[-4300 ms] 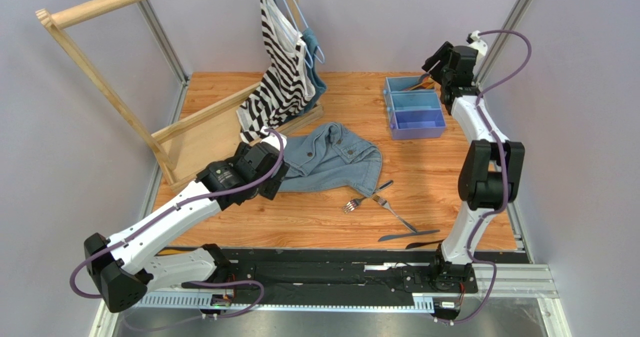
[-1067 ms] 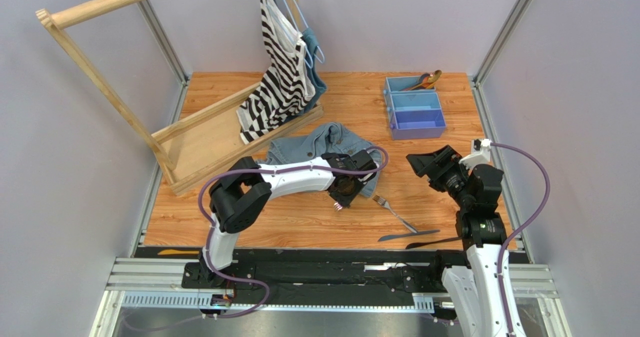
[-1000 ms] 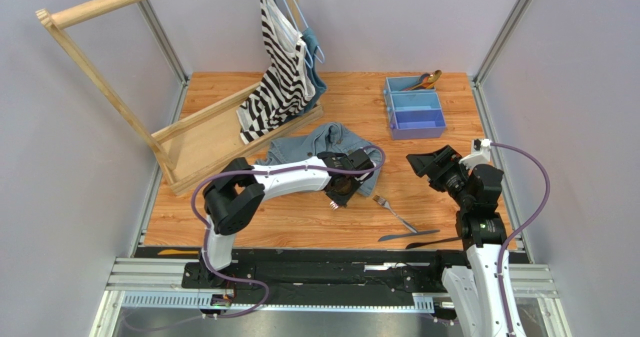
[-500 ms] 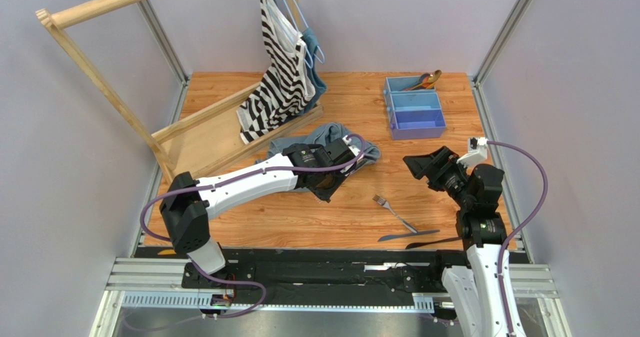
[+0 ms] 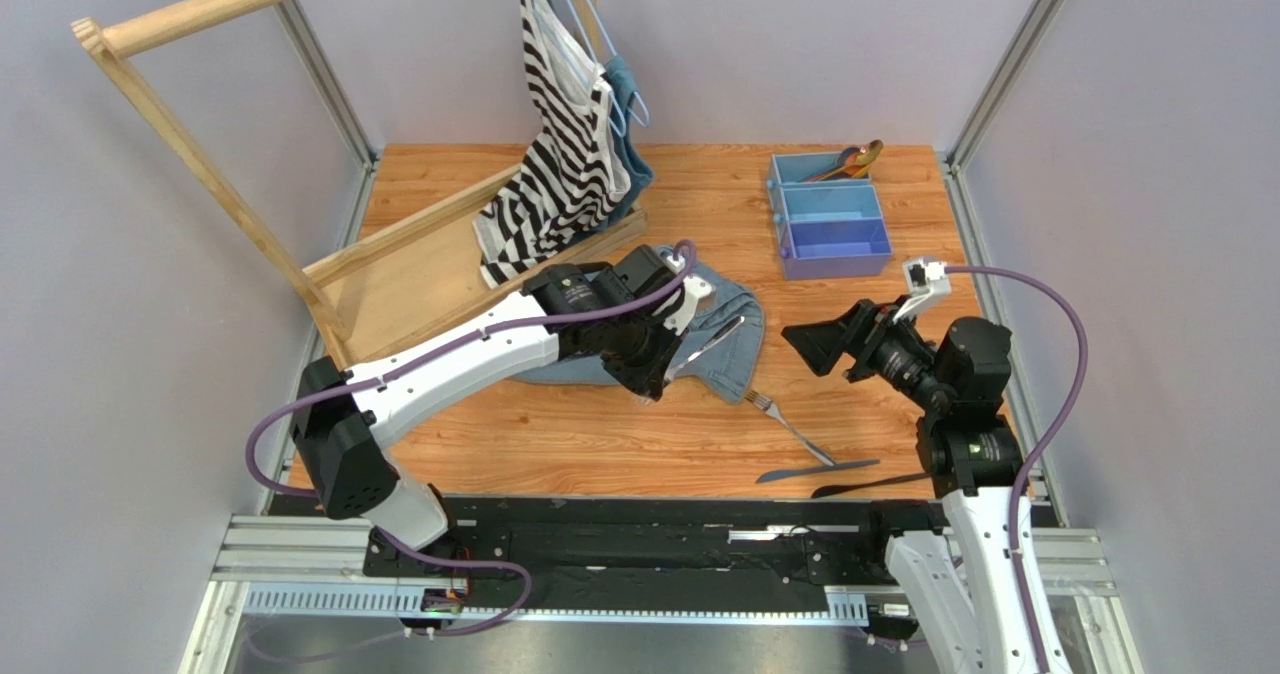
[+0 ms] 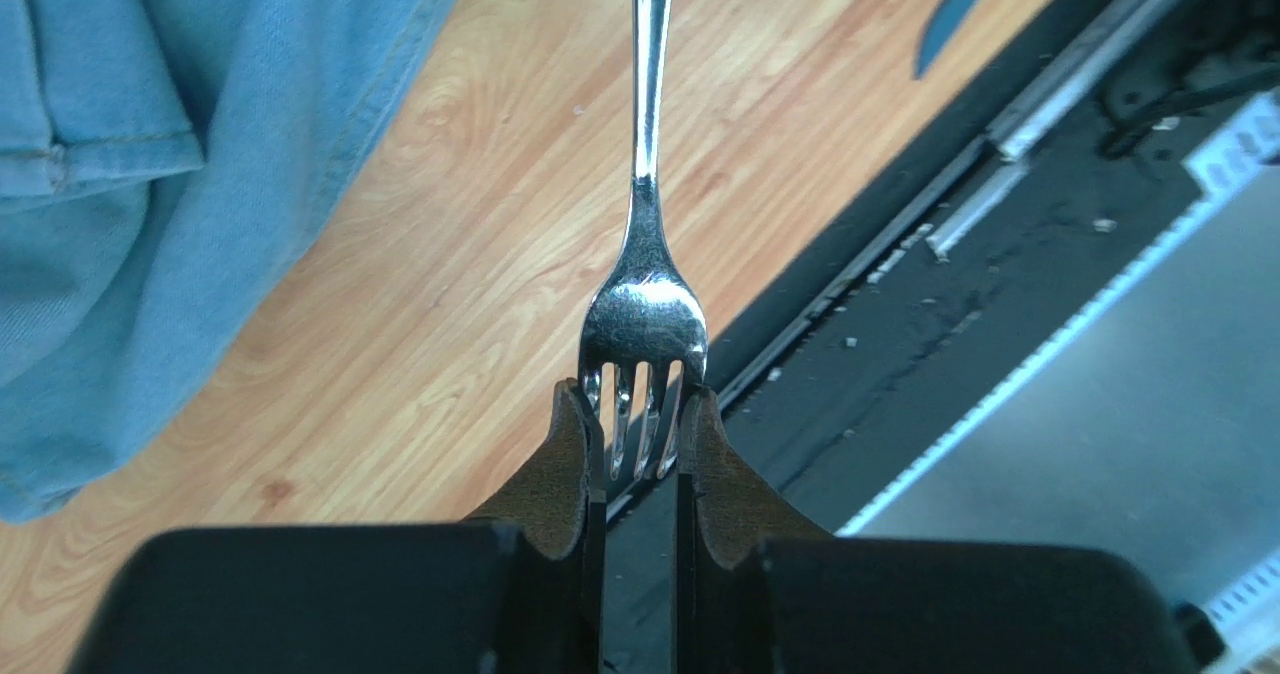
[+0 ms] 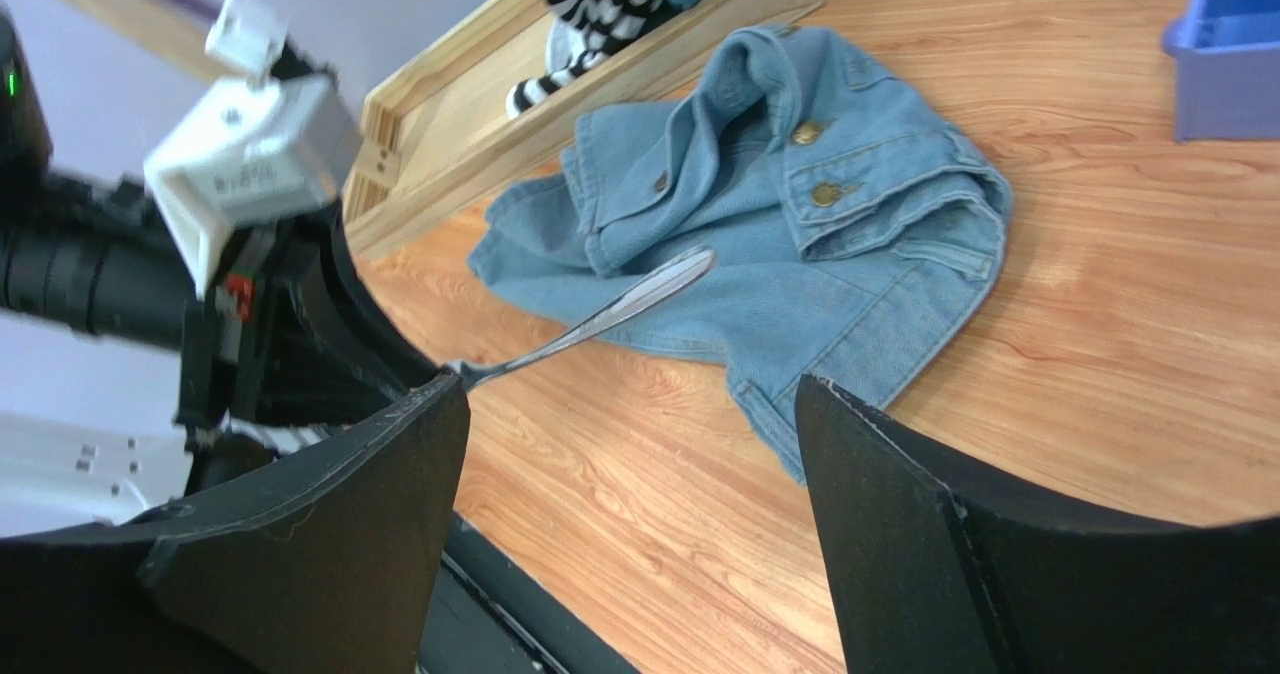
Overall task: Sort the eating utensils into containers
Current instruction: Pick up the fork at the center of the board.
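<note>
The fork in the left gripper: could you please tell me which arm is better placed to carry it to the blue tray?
Probably the right: the right gripper, open, faces the free handle of the fork and sits nearer the tray; the left gripper only pinches its tines.

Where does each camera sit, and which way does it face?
Top external: above, behind the bases, looking down on the table; left arm and right arm show.
Left wrist: looks along the left end effector, shut on the fork.
Right wrist: looks past the open right end effector toward the left arm.
Shared: both wrist views show fork and denim jacket.
</note>
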`<move>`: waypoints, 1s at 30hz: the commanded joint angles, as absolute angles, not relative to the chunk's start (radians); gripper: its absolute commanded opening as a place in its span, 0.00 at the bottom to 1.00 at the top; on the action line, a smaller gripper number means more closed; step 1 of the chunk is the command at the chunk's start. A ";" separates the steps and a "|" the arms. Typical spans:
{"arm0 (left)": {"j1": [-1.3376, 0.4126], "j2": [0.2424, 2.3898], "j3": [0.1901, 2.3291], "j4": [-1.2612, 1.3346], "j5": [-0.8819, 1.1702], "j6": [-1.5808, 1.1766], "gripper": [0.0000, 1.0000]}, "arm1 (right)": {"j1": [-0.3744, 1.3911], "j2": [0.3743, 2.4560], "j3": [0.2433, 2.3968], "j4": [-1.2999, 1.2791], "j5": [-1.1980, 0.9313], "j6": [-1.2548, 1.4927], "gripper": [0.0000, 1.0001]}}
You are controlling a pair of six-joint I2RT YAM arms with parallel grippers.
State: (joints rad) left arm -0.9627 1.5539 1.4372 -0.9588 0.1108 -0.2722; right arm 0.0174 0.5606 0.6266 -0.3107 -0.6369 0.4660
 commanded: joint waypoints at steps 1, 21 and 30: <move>-0.945 1.499 1.529 -0.956 0.276 -0.273 0.00 | 0.106 0.532 0.703 -0.356 -0.612 0.367 0.84; -0.939 1.408 1.493 -0.913 0.301 -0.334 0.00 | 0.216 0.706 0.503 0.159 -0.512 0.983 0.71; -0.939 1.401 1.482 -0.910 0.285 -0.334 0.00 | 0.239 0.701 0.499 0.187 -0.515 1.006 0.70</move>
State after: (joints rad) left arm -0.9417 1.4406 1.4815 -0.9413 0.2790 -0.3210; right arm 0.2276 0.7109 0.4976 0.1146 -0.5156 0.9756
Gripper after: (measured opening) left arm 0.207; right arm 0.702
